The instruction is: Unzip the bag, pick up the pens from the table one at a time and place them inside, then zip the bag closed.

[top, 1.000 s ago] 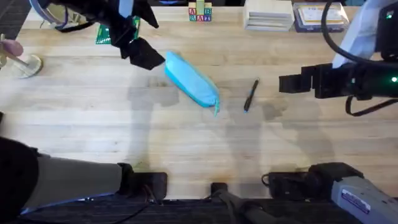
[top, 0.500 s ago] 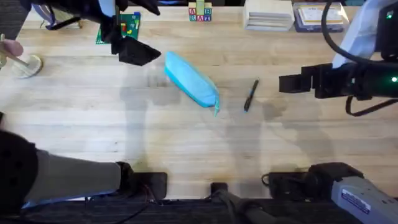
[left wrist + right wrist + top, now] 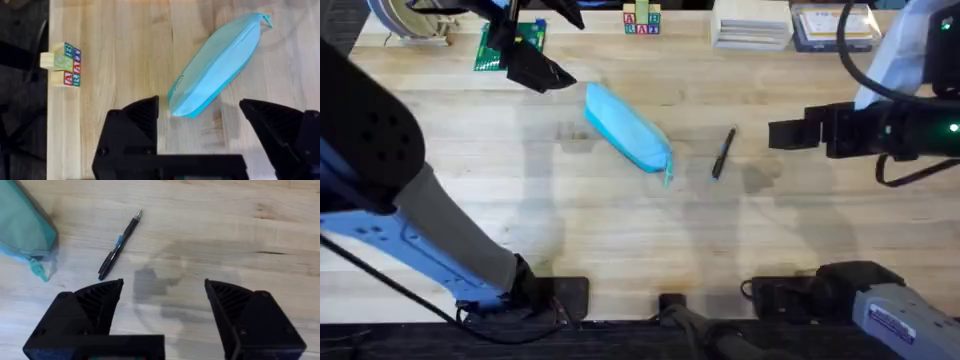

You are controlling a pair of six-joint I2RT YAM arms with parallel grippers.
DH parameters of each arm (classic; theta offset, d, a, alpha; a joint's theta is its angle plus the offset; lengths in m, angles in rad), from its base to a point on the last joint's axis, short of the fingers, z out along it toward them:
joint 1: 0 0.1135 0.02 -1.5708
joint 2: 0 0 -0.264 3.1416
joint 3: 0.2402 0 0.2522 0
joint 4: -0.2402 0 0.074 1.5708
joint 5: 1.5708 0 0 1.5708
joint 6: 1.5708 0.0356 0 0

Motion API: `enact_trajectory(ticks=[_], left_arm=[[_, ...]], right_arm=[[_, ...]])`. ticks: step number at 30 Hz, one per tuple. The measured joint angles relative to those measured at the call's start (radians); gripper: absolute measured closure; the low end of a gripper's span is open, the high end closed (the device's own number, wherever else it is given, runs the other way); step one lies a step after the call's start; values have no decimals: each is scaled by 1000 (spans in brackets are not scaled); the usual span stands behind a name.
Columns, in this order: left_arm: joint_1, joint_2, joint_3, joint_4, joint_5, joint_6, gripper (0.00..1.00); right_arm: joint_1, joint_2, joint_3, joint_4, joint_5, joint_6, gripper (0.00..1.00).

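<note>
1. Near the middle of the pale planked wooden table (image 3: 620,230) lies the soft turquoise fabric pencil pouch (image 3: 627,128), a long oval set slantwise, its far end up and to the left, its near end down and to the right, where a small pull tab hangs.
2. From what I can see in my left wrist view, the pouch (image 3: 216,63) looks flat and closed along its length, so I judge the unzipping not yet done.
3. Just to the right of the pouch, apart from it, rests one slim dark stick pen (image 3: 723,153), also slantwise on the bare wood. My right wrist view shows the pen (image 3: 119,245) with a bluish band at mid-body and its tip pointing away from the pouch's tab end. It is the one pen I can make out on the table.
4. My left gripper (image 3: 542,72) hangs just beyond the pouch's far-left end, fingers spread wide with nothing between them; in its own camera the pouch end sits right in the gap ahead of the fingers.
5. My right gripper (image 3: 782,133) waits to the right of the pen, well short of it, likewise spread and empty.
6. Along the far edge sit small lettered wooden blocks (image 3: 641,20) and a green card (image 3: 510,45), none of them part of the job.
7. My reckoning: nothing is finished. Unzipping, loading the pen and zipping shut all remain.
</note>
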Motion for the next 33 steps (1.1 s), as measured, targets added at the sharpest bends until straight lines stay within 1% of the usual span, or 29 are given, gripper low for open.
enact_trajectory(ticks=[4,12,15,17,18,21,27,33], left_arm=[[0,53,18,-12,0,48,10],[0,130,18,-3,0,107,10],[0,152,19,15,7,112,10],[0,174,19,34,23,115,10],[0,211,19,67,45,115,10],[0,236,19,85,58,116,10],[0,249,19,89,74,116,9],[0,251,19,107,76,117,10]], right_arm=[[0,0,0,0,0,0,4],[0,0,0,0,0,4,4],[0,0,0,0,0,6,4],[0,0,0,0,0,8,3],[0,0,0,0,0,12,3],[0,0,0,0,0,12,3],[0,0,0,0,0,12,4],[0,0,0,0,0,12,5]])
